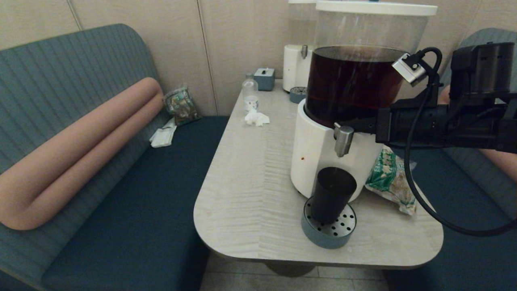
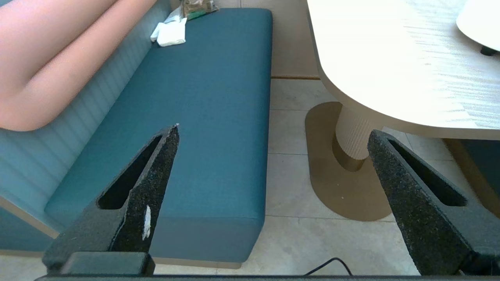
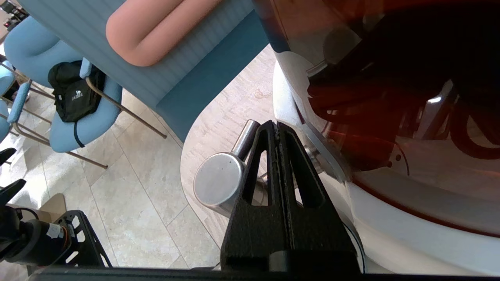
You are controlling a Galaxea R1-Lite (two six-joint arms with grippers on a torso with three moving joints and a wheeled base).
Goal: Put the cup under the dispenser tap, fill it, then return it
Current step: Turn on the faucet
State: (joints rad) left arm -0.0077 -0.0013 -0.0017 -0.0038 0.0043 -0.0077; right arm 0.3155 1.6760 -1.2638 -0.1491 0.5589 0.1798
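Note:
The dark tapered cup (image 1: 333, 194) stands upright on the round perforated drip tray (image 1: 338, 231), directly below the brushed-steel dispenser tap (image 1: 343, 139) of the white-based dispenser (image 1: 313, 153) with dark brown drink. My right gripper (image 1: 343, 124) reaches in from the right at tap height. In the right wrist view the right gripper (image 3: 276, 125) is shut with nothing between its fingers, its tips lying between the steel tap (image 3: 218, 179) and the tank wall. My left gripper (image 2: 273, 132) hangs open and empty over the floor beside the table, outside the head view.
A green snack bag (image 1: 389, 178) lies right of the dispenser base. Further back stand a second dispenser with colourless liquid (image 1: 297, 64), a small clear bottle (image 1: 250, 92), a crumpled tissue (image 1: 256, 118) and a grey box (image 1: 264, 79). Blue benches (image 1: 141, 210) flank the table.

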